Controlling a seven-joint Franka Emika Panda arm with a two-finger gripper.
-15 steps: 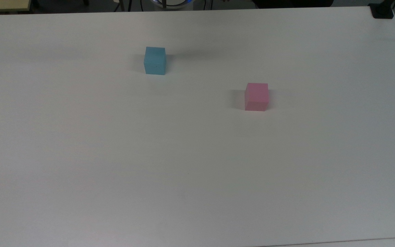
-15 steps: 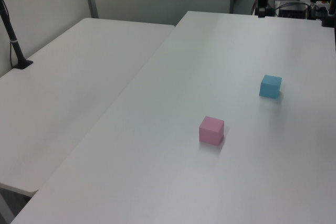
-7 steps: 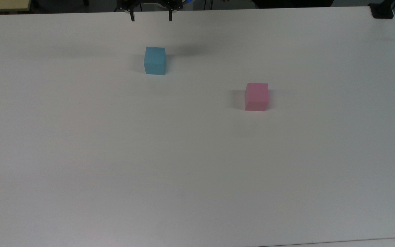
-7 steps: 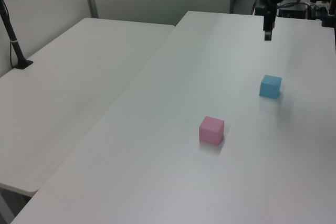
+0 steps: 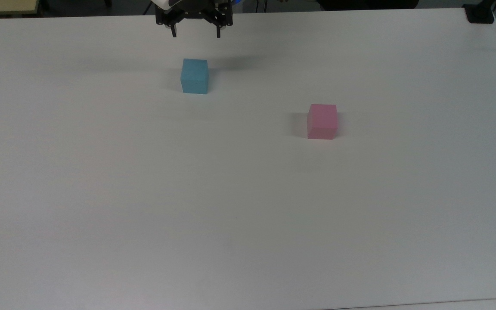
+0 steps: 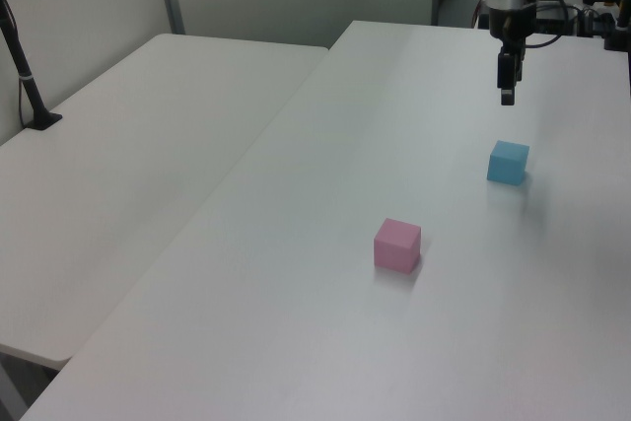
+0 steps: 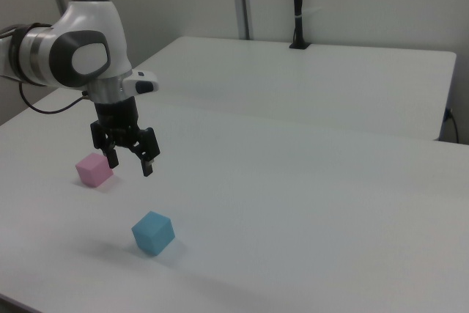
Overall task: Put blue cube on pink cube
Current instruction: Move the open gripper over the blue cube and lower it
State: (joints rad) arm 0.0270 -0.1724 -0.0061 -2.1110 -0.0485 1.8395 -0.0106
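Note:
The light blue cube (image 5: 194, 76) (image 6: 508, 162) (image 7: 153, 232) rests on the white table, near the far edge in the top view. Some way off to the top view's right sits the pale pink cube (image 5: 322, 121) (image 6: 397, 245) (image 7: 94, 170), also on the table. My gripper (image 5: 195, 34) (image 6: 507, 94) (image 7: 130, 166) hangs above the table, open and holding nothing, its fingers pointing down. It is higher than the blue cube and a little beyond it toward the table's far edge in the top view.
The white table (image 5: 230, 206) carries just the two cubes. A second white table (image 6: 128, 165) adjoins it on the left view's left, with a black post (image 6: 25, 71) clamped to it. A black mount (image 5: 480, 13) sits at the top view's far right corner.
The gripper has come into view from the far edge and moved down and closer to the blue cube. Neither cube has moved.

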